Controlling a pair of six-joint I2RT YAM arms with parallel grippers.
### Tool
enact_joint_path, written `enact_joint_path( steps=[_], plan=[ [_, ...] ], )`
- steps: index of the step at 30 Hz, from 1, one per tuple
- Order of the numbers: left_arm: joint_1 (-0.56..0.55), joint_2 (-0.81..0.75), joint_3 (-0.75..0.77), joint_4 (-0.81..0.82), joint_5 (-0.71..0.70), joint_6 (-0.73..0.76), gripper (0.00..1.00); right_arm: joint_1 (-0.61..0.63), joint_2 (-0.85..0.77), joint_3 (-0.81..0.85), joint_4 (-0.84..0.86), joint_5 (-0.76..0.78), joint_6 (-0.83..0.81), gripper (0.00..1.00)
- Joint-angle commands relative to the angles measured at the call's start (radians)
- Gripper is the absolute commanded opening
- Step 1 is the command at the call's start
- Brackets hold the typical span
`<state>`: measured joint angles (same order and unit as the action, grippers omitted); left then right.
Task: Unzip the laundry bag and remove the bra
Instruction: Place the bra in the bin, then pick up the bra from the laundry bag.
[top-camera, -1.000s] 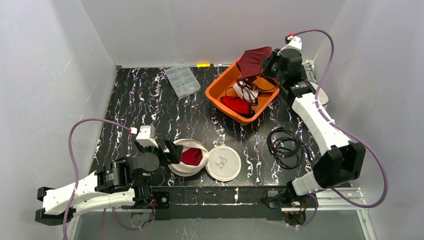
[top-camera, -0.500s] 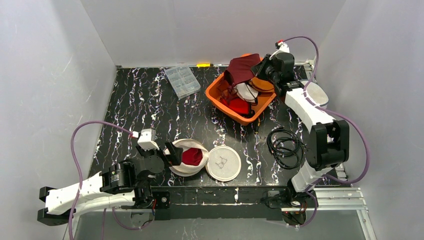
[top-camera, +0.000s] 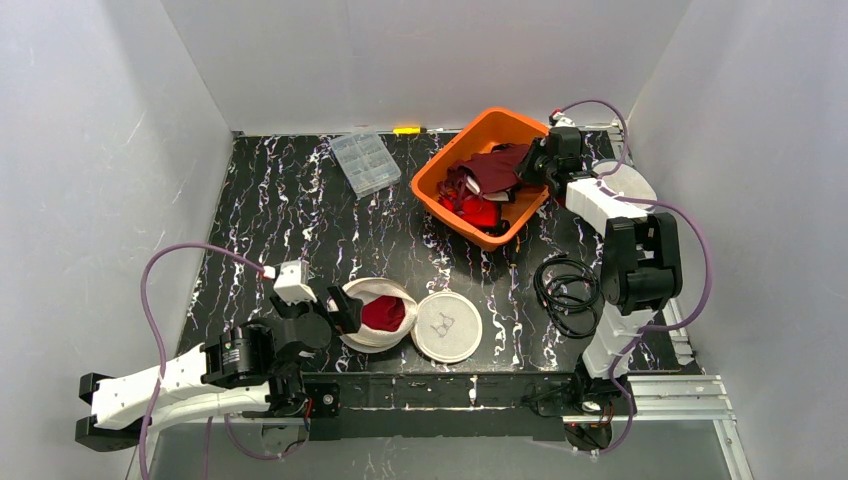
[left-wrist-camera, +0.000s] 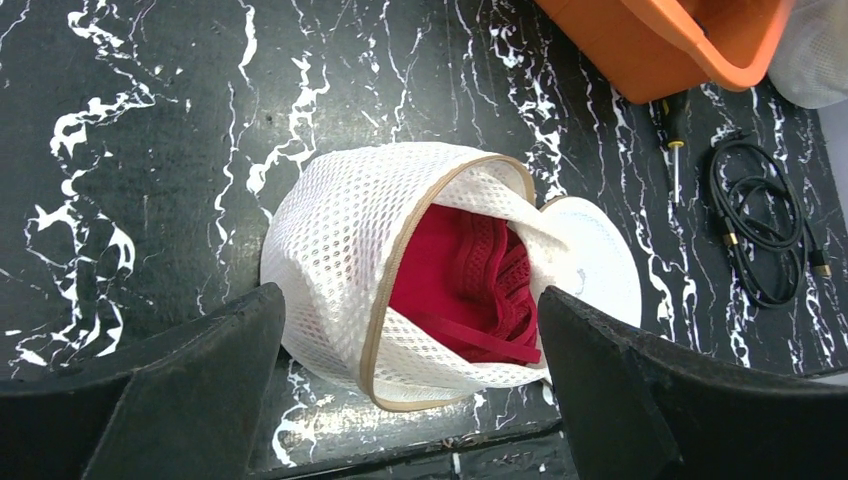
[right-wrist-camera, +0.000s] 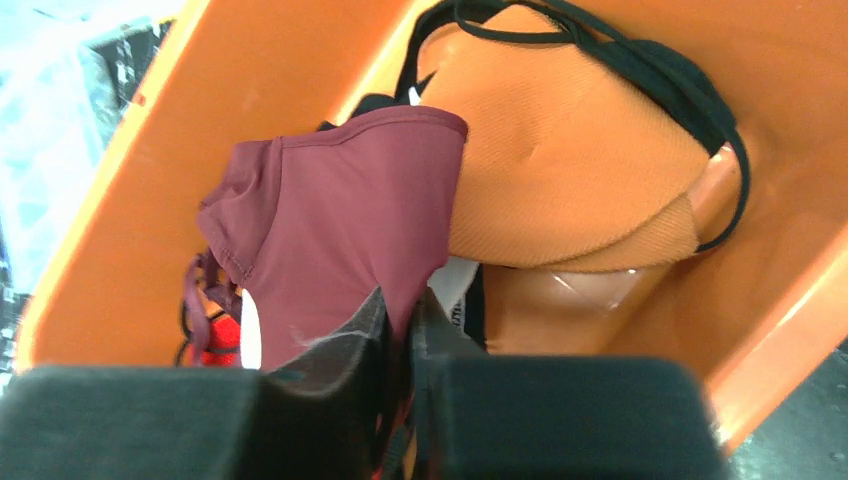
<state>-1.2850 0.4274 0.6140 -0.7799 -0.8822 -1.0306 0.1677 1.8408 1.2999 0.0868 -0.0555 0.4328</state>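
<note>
The white mesh laundry bag (top-camera: 372, 296) lies unzipped at the near edge, its round flap (top-camera: 447, 326) folded open to the right. A red bra (top-camera: 384, 313) sits inside. In the left wrist view the bag (left-wrist-camera: 335, 225) and red bra (left-wrist-camera: 450, 280) lie between my fingers. My left gripper (top-camera: 336, 304) (left-wrist-camera: 408, 335) is open, just above the bag's left side. My right gripper (top-camera: 535, 165) (right-wrist-camera: 405, 320) is shut on a maroon bra (top-camera: 497, 168) (right-wrist-camera: 340, 215), low inside the orange bin (top-camera: 470, 133) (right-wrist-camera: 250, 80).
The bin also holds an orange bra (right-wrist-camera: 570, 170) and other garments. A clear compartment box (top-camera: 364, 161) lies at the back left. A coiled black cable (top-camera: 568, 286) and a screwdriver (left-wrist-camera: 676, 135) lie right of the bag. A round white mesh bag stands behind the right arm.
My right gripper has brought the maroon bra down from above the bin into it, the arm folding back. The left gripper has barely moved.
</note>
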Motion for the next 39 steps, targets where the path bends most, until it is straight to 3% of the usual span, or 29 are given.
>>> enact_joint_path(
  steps=[1,3,6,10,13,20,28,34,39],
  plan=[
    [-0.002,-0.003,0.000,-0.088,-0.051,-0.079,0.96,-0.011,-0.015,0.039,-0.006,0.048,-0.040,0.32],
    [-0.002,-0.003,0.001,-0.096,-0.052,-0.087,0.96,-0.011,-0.028,0.043,-0.015,0.064,-0.038,0.47],
    [-0.002,0.000,0.006,-0.098,-0.050,-0.086,0.96,-0.009,-0.055,0.057,-0.039,0.111,-0.027,0.61],
    [-0.002,0.011,0.024,-0.125,-0.061,-0.092,0.96,0.002,-0.119,0.062,-0.058,0.175,0.000,0.76],
    [-0.002,0.022,0.048,-0.163,-0.074,-0.113,0.96,0.028,-0.179,0.054,-0.078,0.228,0.034,0.82],
    [-0.002,0.054,0.097,-0.255,-0.089,-0.168,0.96,0.217,-0.409,-0.078,-0.078,0.312,0.054,0.82],
    [-0.002,0.063,0.093,-0.266,-0.046,-0.184,0.95,0.587,-0.679,-0.303,-0.083,0.108,0.050,0.71],
    [-0.002,0.091,0.068,-0.222,0.016,-0.158,0.89,0.893,-0.674,-0.395,-0.180,0.117,0.036,0.70],
    [0.001,0.144,0.017,-0.199,0.004,-0.185,0.83,0.990,-0.620,-0.477,-0.158,0.198,0.078,0.71]
  ],
)
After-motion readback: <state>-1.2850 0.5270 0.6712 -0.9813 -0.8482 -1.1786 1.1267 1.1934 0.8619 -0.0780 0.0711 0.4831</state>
